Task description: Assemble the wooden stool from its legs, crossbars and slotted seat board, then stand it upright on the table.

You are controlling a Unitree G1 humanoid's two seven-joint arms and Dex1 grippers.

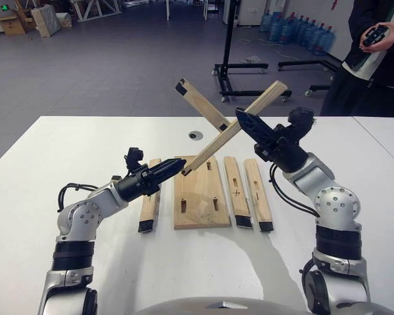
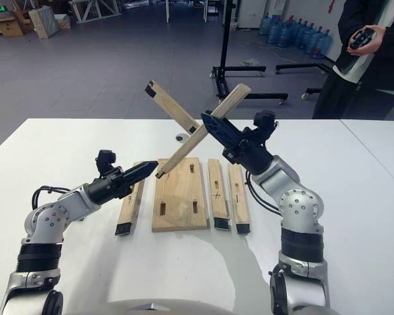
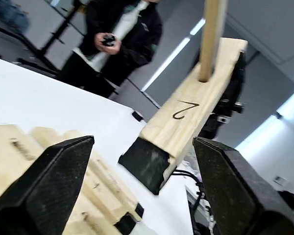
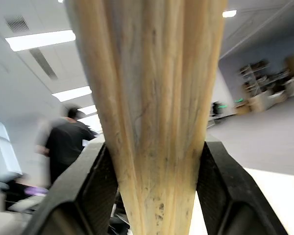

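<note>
My right gripper (image 1: 243,121) is shut on two joined wooden pieces that form a T in the air above the table's middle. The longer one, a leg (image 1: 233,129) marked 2 (image 3: 185,116), slants down to a black-tipped end just above the slotted seat board (image 1: 198,197). The shorter piece (image 1: 200,104) rises back and to the left from the joint. In the right wrist view the wood (image 4: 152,98) fills the space between the fingers (image 4: 88,196). My left gripper (image 1: 176,168) is open, its fingers (image 3: 49,181) on either side of the leg's low end without touching it.
One loose leg (image 1: 150,202) lies left of the seat board and two more (image 1: 236,190) (image 1: 258,193) lie right of it, all flat on the white table (image 1: 65,151). A small round hole (image 1: 196,136) sits behind them.
</note>
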